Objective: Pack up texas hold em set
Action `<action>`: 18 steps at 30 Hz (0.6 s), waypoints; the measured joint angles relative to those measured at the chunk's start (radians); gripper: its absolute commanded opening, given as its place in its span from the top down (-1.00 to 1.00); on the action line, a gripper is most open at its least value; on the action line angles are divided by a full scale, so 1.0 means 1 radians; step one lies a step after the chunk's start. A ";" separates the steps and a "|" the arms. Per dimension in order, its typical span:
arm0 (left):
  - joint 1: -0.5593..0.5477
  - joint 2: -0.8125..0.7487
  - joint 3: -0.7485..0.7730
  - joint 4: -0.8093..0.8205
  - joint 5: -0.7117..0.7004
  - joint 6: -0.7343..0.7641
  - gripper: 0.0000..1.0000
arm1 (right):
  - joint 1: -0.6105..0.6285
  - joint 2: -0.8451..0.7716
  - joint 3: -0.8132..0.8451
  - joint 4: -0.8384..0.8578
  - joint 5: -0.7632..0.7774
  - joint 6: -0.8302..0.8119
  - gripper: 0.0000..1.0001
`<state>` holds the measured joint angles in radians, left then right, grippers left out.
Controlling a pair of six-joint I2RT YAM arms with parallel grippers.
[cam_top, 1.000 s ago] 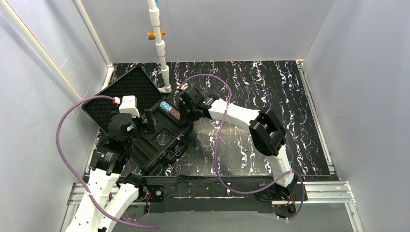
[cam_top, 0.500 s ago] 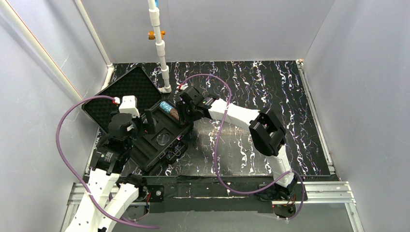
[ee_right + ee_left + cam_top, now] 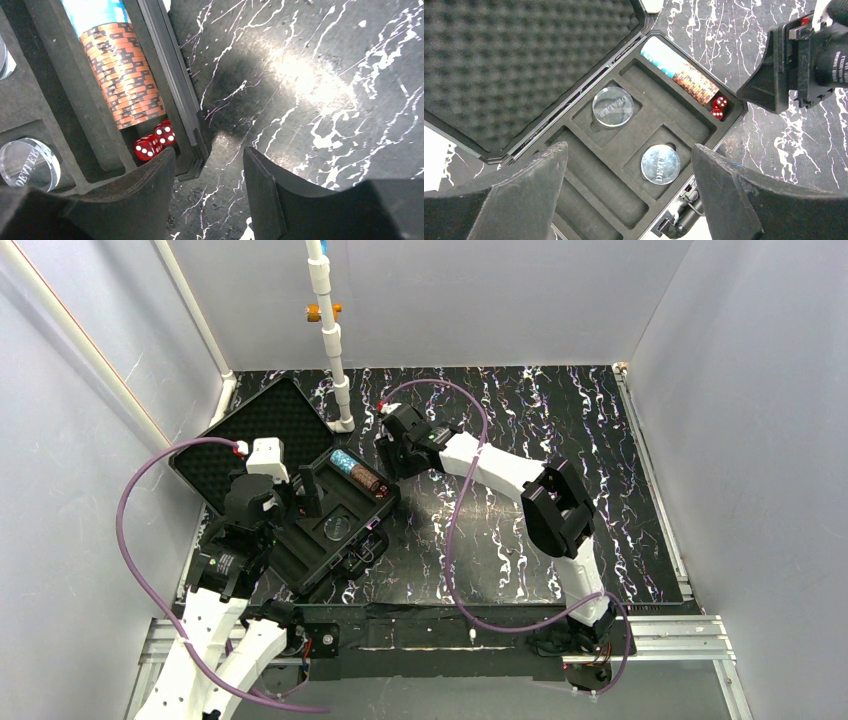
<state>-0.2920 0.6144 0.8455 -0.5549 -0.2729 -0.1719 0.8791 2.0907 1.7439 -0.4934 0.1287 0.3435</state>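
The black case (image 3: 330,540) lies open at the table's left, its foam lid (image 3: 255,435) folded back. In its far slot lie a blue-white chip stack (image 3: 661,56), a brown chip stack (image 3: 695,83) and two red dice (image 3: 718,107). Two clear discs (image 3: 612,106) (image 3: 660,164) sit in middle pockets. In the right wrist view the brown chips (image 3: 125,75) and dice (image 3: 155,140) show. My left gripper (image 3: 629,190) is open and empty above the case. My right gripper (image 3: 209,192) is open and empty, just beyond the case's far corner (image 3: 395,455).
A white pole (image 3: 330,335) stands behind the case at the back. The black marbled table (image 3: 560,440) stretches to the right. Grey walls close in on three sides. Long foam slots (image 3: 599,175) in the case's near half hold nothing.
My right gripper has drawn back from over the chip slot, away from the case toward the far right. The brown chips and dice now lie uncovered. The left arm has not moved.
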 measured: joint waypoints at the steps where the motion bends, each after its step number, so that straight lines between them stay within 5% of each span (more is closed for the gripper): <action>1: 0.000 0.000 0.000 0.000 0.000 0.000 -0.86 | -0.002 0.002 0.011 -0.006 -0.001 -0.008 -0.17; 18: 0.000 0.013 0.000 0.000 -0.001 0.000 -0.86 | 0.000 0.084 0.067 -0.032 -0.063 -0.055 0.01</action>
<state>-0.2924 0.6273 0.8455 -0.5552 -0.2737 -0.1715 0.8791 2.1746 1.8111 -0.5251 0.0658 0.2890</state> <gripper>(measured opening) 0.928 0.532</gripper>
